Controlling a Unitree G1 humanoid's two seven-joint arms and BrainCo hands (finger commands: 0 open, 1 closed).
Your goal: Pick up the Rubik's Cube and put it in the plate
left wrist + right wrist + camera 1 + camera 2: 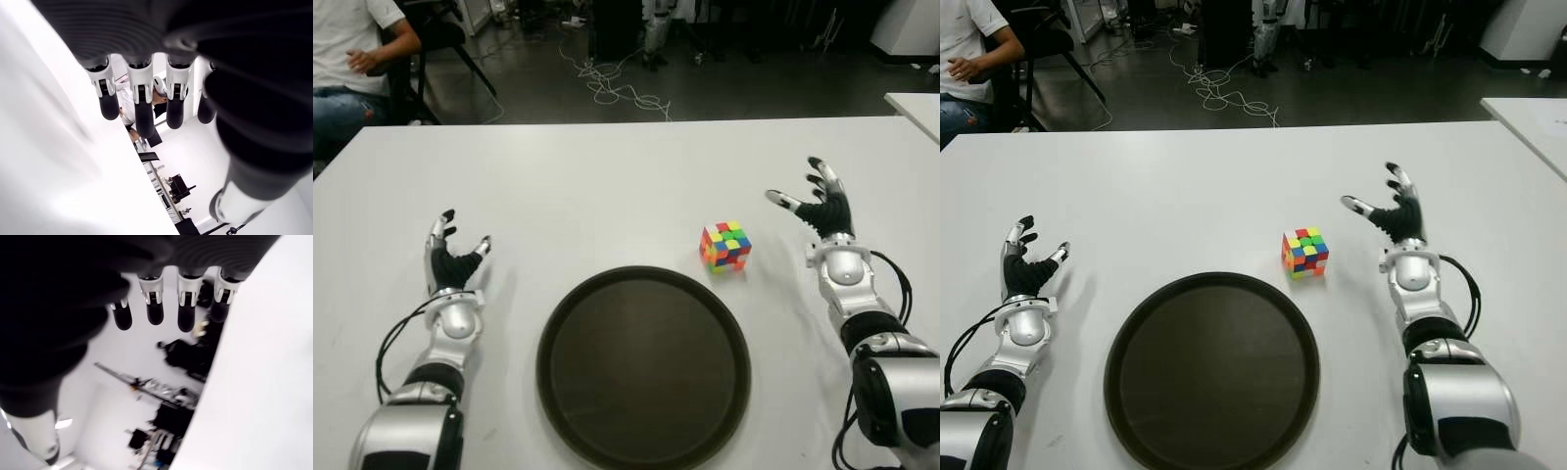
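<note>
- Right hand (815, 201) is held spread and empty, near the cube's right side; left hand (453, 257) is open too, left of the plate.
- Plate (570, 323) is bare, nothing placed yet.
- Cube (725, 246) sits on the table just beyond the plate's far right rim, so a reach and grasp is probably needed next.

Both eye views look from head height, forward and down across the white worktop (607, 176) to the floor beyond. They share almost the whole scene: plate (643, 367), cube (725, 246), both arms and a seated person (352, 59) at far left. The right eye sits slightly to the right. Each wrist view looks from close behind its own hand, along the fingers (142, 105) (188, 316), with the worktop alongside and the room beyond.
</note>
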